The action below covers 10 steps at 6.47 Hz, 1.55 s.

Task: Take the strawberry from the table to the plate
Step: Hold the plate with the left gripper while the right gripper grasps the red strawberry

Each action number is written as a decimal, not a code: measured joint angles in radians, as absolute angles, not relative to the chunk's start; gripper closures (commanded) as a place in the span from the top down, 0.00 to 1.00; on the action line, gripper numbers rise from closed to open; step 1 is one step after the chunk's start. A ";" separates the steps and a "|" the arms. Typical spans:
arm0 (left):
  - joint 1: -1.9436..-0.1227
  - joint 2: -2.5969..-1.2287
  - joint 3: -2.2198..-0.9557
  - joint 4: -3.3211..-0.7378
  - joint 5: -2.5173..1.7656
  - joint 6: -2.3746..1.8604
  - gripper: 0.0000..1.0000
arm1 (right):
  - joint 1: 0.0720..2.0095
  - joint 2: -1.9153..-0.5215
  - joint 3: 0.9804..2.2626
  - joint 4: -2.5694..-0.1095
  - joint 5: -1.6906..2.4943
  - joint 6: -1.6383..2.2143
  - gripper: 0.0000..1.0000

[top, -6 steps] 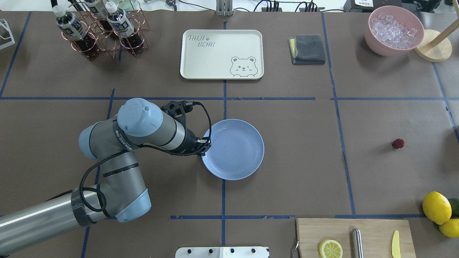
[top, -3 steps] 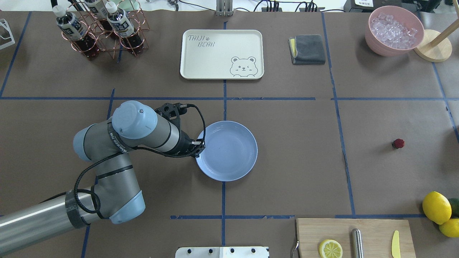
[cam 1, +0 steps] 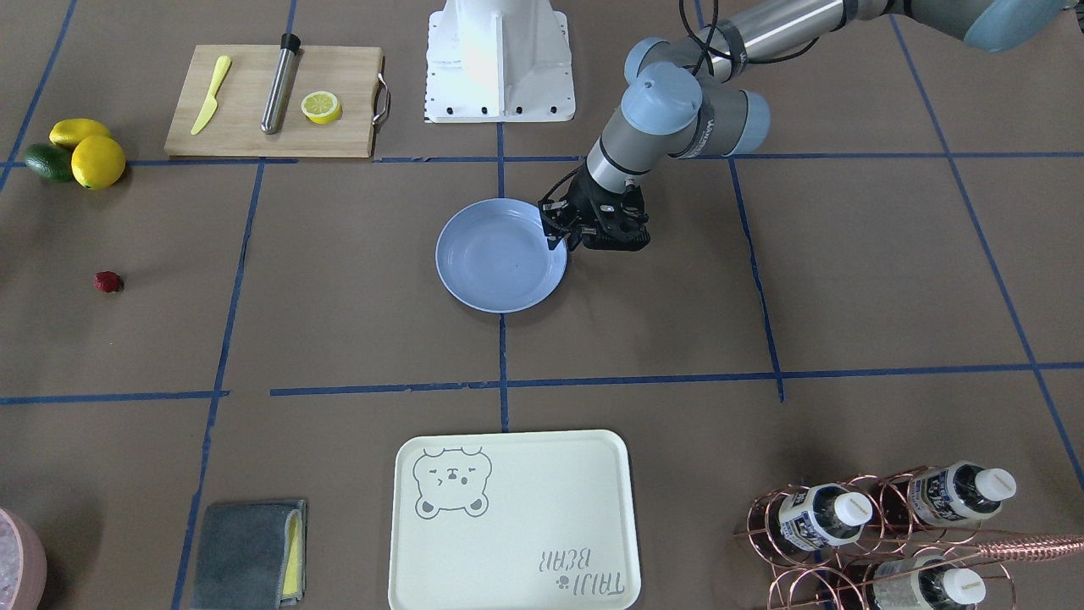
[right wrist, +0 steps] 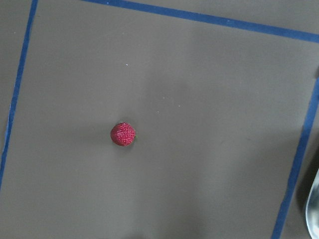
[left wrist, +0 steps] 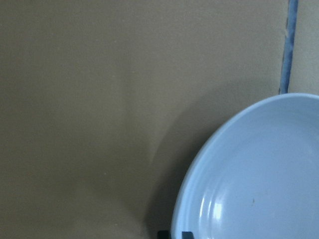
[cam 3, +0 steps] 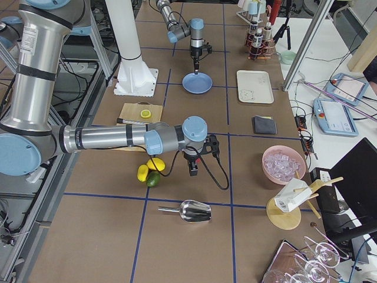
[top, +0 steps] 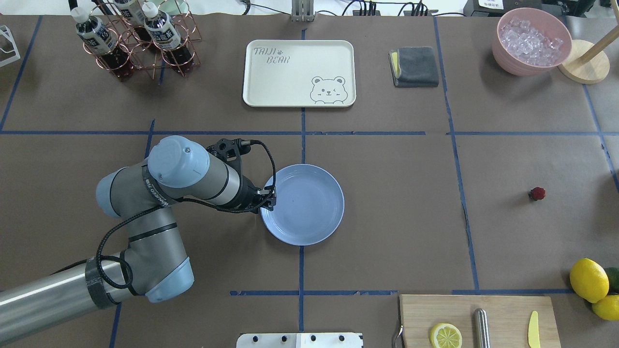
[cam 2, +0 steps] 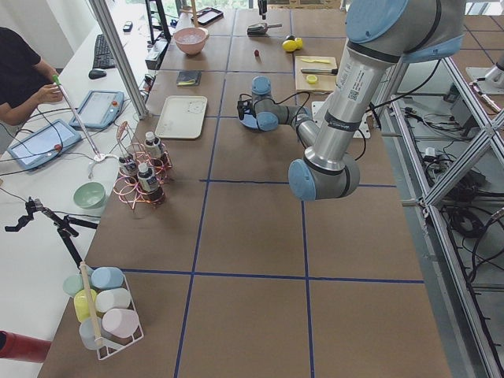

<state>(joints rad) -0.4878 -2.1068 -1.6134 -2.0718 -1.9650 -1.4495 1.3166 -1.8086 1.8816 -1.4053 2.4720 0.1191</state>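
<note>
The strawberry (top: pixel 537 194) is a small dark-red berry lying alone on the brown table (top: pixel 401 203) at the right; the right wrist view looks straight down on the strawberry (right wrist: pixel 122 134). The pale blue plate (top: pixel 309 217) rests near the table's middle. My left gripper (top: pixel 270 197) is opening at the plate's left rim, and the plate (left wrist: pixel 259 184) fills the left wrist view's lower right. My right gripper (cam 3: pixel 193 170) hangs above the table near the lemons; I cannot tell whether it is open or shut.
A cream bear-print tray (top: pixel 299 72) and a grey cloth (top: pixel 414 66) lie at the back. A bottle rack (top: pixel 135 38) stands back left, a pink bowl of ice (top: pixel 531 41) back right. Lemons (top: pixel 588 279) and a cutting board (top: pixel 478 319) sit front right.
My left gripper has pulled the plate a short way to the left and slightly toward the robot. The strawberry has not moved.
</note>
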 measured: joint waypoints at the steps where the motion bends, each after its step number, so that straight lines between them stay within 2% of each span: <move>1: -0.489 -2.107 -1.626 -2.072 -1.965 -1.450 0.64 | 1.268 -1.810 1.858 -1.322 2.448 0.198 1.00; 4: -0.489 -2.105 -1.640 -2.072 -1.964 -1.455 0.65 | 1.028 -1.812 1.730 -0.890 2.219 0.609 1.00; 6: -0.489 -2.102 -1.642 -2.072 -1.962 -1.456 0.66 | 0.907 -1.799 1.714 -0.798 2.100 0.811 1.00; 8: -0.489 -2.101 -1.643 -2.072 -1.962 -1.456 0.66 | 0.858 -1.774 1.701 -0.782 2.040 0.891 0.94; 9: -0.490 -2.100 -1.643 -2.072 -1.962 -1.456 0.66 | 0.847 -1.761 1.681 -0.780 2.029 0.906 0.88; 10: -0.491 -2.099 -1.643 -2.072 -1.961 -1.456 0.66 | 0.843 -1.755 1.670 -0.780 2.024 0.912 0.56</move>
<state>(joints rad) -0.4908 -2.0994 -1.6429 -2.0724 -1.9609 -1.4557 0.8426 -1.7550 1.6697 -0.7796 2.0238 0.9116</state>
